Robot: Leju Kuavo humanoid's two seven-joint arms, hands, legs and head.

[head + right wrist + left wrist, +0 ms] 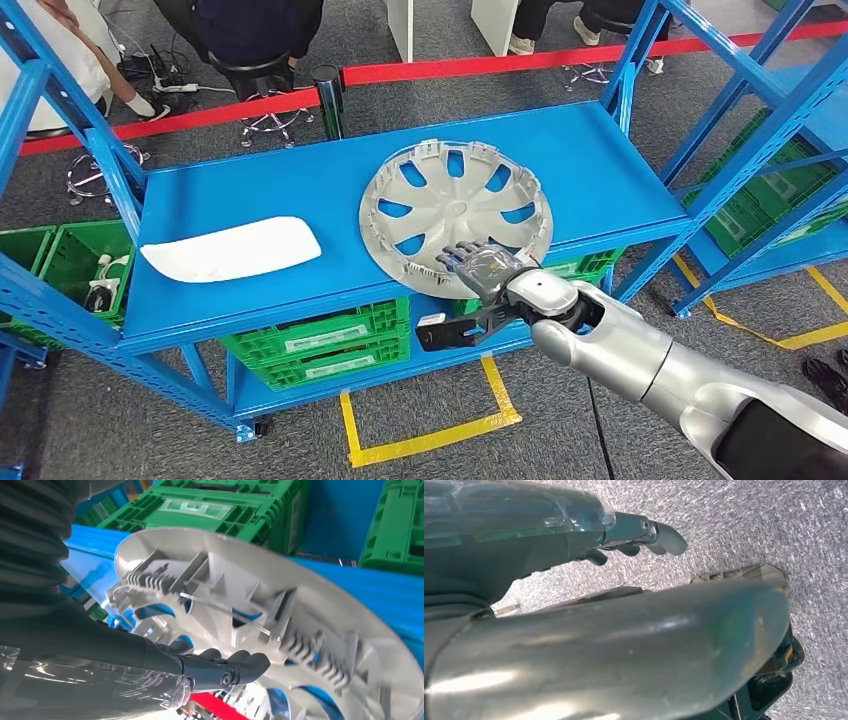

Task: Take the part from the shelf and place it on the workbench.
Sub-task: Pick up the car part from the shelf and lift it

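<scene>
A silver hubcap (pixel 455 215) lies inner side up on the blue shelf (pixel 300 190), toward its right half, with its near edge jutting just past the shelf's front lip. The right hand (pixel 487 272) reaches in from the near right and sits at that near edge: its fingers (pixel 462 256) lie over the rim while the thumb (pixel 450 333) hangs below and in front of the shelf edge, apart from the fingers. In the right wrist view the dark fingers (pixel 235 666) are held out nearly straight over the ribbed inner face of the hubcap (pixel 280 620), though whether they truly grip it cannot be told. To the left on the same shelf, well apart from the hubcap, lies a flat white panel (pixel 232 249). Green crates (pixel 320 340) sit on the lower level beneath. The left hand (pixel 624 535) hangs over grey carpet (pixel 774 525), fingers loosely curled, holding nothing.
</scene>
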